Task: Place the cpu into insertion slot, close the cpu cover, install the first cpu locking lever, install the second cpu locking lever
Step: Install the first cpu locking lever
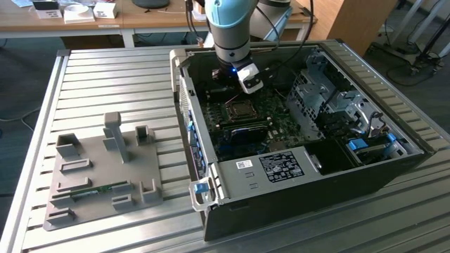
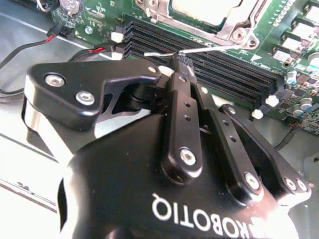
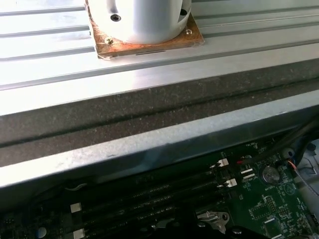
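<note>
In the second wrist view the cpu (image 2: 207,7) lies in the insertion slot with the silvery cpu cover (image 2: 235,29) down over it. A thin wire cpu locking lever (image 2: 214,48) runs along the socket's edge above the black memory slots (image 2: 224,69). My gripper (image 2: 182,63) has its black fingers (image 2: 185,107) shut together, tips right at the lever's free end; whether they pinch the wire I cannot tell. In the exterior view the gripper (image 1: 232,87) hangs inside the open computer case, just behind the socket (image 1: 239,109).
The case walls (image 1: 302,179) surround the motherboard. A metal drive cage (image 1: 330,100) fills the exterior view's right. Cables (image 2: 30,50) lie beside the gripper. A grey fixture plate (image 1: 98,174) sits on the slatted table (image 1: 105,84). The case rim (image 3: 149,149) is close to the wrist.
</note>
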`<state>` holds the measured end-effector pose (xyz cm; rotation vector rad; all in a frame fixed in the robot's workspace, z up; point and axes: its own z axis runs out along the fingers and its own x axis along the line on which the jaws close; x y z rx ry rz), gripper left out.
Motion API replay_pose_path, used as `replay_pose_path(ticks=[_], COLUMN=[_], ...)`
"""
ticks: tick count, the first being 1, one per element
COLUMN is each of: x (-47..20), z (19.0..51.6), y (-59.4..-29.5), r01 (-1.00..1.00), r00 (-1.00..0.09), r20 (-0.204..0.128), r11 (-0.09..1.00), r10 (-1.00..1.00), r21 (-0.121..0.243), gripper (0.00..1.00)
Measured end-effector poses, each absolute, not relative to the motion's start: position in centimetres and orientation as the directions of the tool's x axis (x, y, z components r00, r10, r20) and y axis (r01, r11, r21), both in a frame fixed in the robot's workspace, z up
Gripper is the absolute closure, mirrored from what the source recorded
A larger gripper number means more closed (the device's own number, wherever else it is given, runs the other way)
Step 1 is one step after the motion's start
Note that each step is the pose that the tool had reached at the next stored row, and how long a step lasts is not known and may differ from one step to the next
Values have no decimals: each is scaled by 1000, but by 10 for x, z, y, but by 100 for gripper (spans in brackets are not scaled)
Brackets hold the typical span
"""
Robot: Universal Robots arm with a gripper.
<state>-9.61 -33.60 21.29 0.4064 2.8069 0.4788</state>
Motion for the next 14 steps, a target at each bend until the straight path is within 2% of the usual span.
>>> replay_pose_path(ticks=[14], x=[-96], z=[205], y=[-336], r01=[229], r00=[-925], r20=[-210], r11=[907], r10=[316], r21=[354], gripper=[89])
